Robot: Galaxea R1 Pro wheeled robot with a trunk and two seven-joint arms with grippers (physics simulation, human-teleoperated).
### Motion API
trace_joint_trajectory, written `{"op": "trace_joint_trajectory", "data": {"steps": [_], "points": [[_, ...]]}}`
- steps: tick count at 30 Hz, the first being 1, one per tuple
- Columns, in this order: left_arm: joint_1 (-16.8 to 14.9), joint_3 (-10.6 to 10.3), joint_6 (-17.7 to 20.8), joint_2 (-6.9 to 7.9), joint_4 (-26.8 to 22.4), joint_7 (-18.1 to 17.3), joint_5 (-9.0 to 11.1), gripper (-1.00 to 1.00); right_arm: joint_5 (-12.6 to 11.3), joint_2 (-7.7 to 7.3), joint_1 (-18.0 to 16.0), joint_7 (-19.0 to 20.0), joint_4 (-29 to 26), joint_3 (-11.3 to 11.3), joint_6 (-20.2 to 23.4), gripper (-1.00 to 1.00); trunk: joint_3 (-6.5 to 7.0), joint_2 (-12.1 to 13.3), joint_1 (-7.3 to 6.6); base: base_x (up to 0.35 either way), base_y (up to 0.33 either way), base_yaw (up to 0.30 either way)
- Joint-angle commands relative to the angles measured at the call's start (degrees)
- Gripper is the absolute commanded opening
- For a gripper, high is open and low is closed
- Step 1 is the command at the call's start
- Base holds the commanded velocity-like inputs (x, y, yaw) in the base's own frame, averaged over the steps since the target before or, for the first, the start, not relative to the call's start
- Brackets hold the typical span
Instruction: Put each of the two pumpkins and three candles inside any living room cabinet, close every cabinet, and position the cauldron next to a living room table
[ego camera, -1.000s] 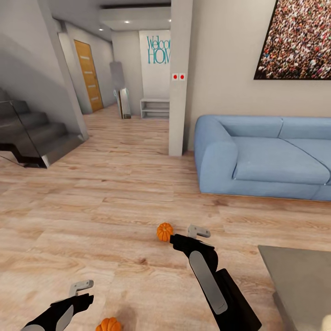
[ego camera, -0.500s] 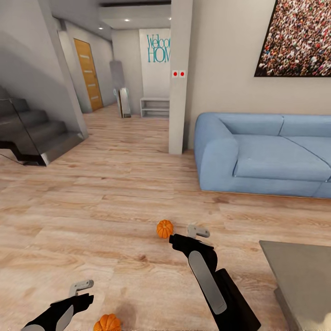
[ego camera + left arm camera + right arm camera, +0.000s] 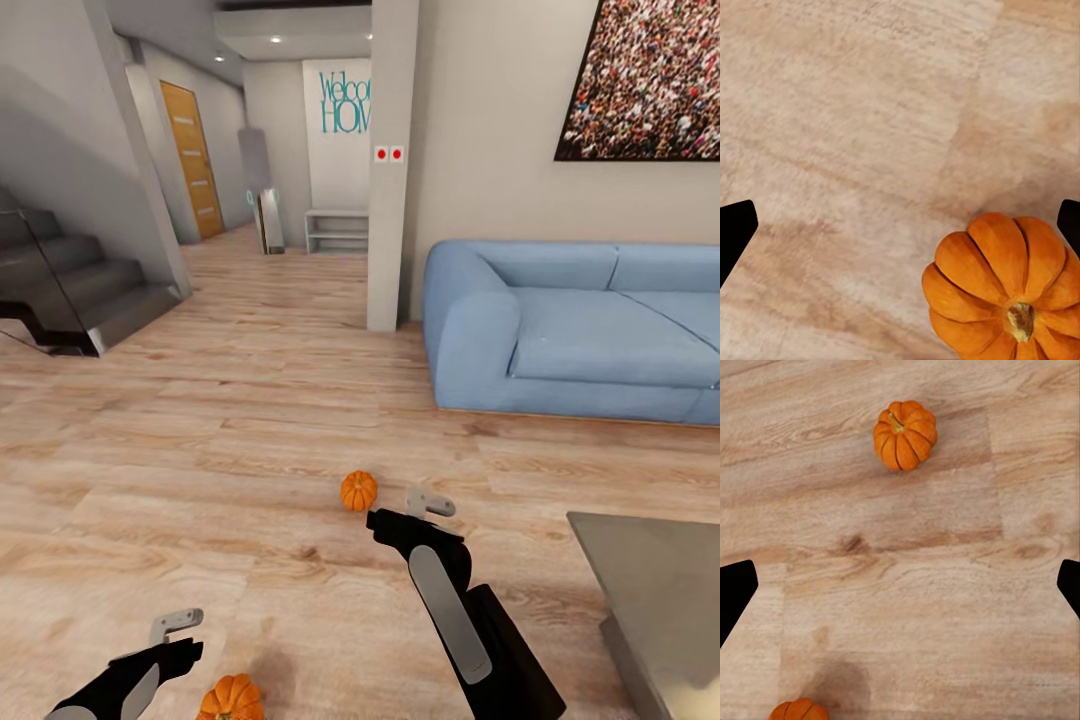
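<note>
Two orange pumpkins lie on the wooden floor. One pumpkin (image 3: 358, 491) sits just beyond and to the left of my right gripper (image 3: 425, 505), and appears ahead of that gripper (image 3: 900, 585) as the pumpkin (image 3: 905, 435). The other pumpkin (image 3: 230, 698) lies close beside my left gripper (image 3: 175, 628), and it (image 3: 1001, 289) sits off to one side between that gripper's (image 3: 900, 225) wide-apart fingers. Both grippers are open and hold nothing. The grey glass table (image 3: 655, 600) stands at the lower right. The candles, cabinet and cauldron are out of view.
A blue sofa (image 3: 580, 340) stands along the right wall under a large picture. A white pillar (image 3: 390, 170) rises left of it. Dark stairs (image 3: 70, 290) are at the left. A hallway with an orange door (image 3: 195, 165) runs back.
The whole view has shifted a little, so the floor and both pumpkins sit slightly higher in the picture: the camera moved. Both arms keep their pose.
</note>
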Motion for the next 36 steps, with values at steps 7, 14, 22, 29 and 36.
{"op": "trace_joint_trajectory", "data": {"steps": [7,14,22,29,36], "points": [[0.0,0.03,0.17,0.62,0.0,-2.0,0.08,1.0,0.0,0.03,-0.02,-0.03,0.0,0.0,0.01,1.0,-1.26,-2.82,1.54,0.0,0.0,0.0],[0.0,0.03,0.79,2.71,0.0,-13.86,0.02,1.0,0.0,0.03,-0.02,0.01,-0.03,0.0,-0.02,1.0,-2.52,-5.63,3.08,0.0,0.0,0.0],[0.0,0.1,0.83,5.01,0.0,-16.9,0.08,1.0,-0.1,-0.36,-0.05,0.18,-2.49,0.02,1.19,1.0,-4.24,-6.23,3.54,0.0,0.0,0.0],[0.0,0.11,0.9,5.5,0.0,-19.23,0.09,1.0,-7.63,-1.06,-0.09,2.5,-8.56,-0.77,8.85,1.0,-5.79,-6.33,3.72,0.0,0.0,0.0],[0.0,0.11,0.86,5.53,0.0,-19.46,0.09,1.0,-14.62,-4.67,-0.09,10.81,-9.11,-3.06,10.42,1.0,-7.34,-6.42,3.9,0.0,0.0,0.0]]}}
